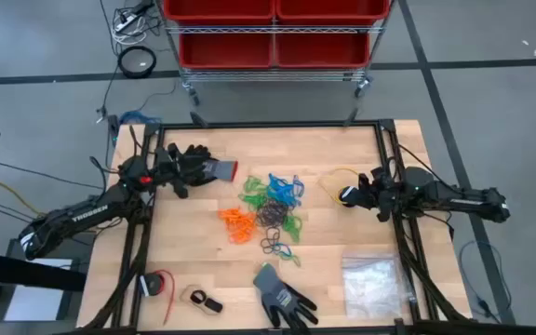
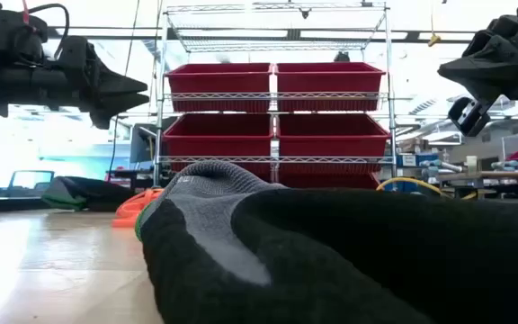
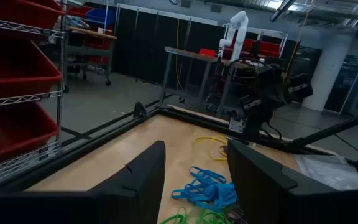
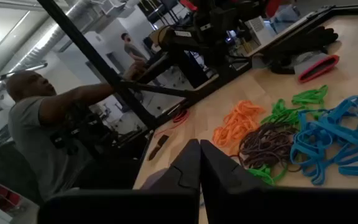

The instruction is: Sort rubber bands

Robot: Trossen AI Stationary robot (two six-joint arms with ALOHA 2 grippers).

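1. Left gripper (image 1: 196,170), a dark two-finger claw, is seen raised near the left edge of the tabletop (image 1: 361,223) with its fingers (image 3: 135,180) partly open and nothing between them; it is aimed across the table toward the pile.
2. Right gripper (image 1: 345,195), also dark and two-fingered, is held near the right edge, fingers pressed together with nothing held.
3. Small thin elastic rubber bands (image 1: 268,209) in orange, green, blue and black are heaped at the middle of the tabletop, with colours partly clumped: orange (image 4: 238,124) toward the left side, blue (image 3: 204,190) toward the far edge, black and green mixed between.
4. Judged from their look, the bands are very light, soft and stretchy, and tangled loops are likely to be dragged along together; a single loop at the fringe of a one-colour clump is best pinched, low against the wood.
5. One dark grey-and-black work glove with a red cuff (image 1: 207,167) is lying just under the left gripper; a second grey glove (image 1: 285,298) is lying at the near edge, filling the low view.
6. Thin yellow cable (image 1: 335,177) is curled beside the right gripper, and a clear plastic bag of whitish pieces (image 1: 373,279) is lying at the near right corner.
7. Red plastic bins on a wire rack (image 1: 273,33) stand beyond the far edge; a person (image 4: 42,143) is visible beyond the table's left side.
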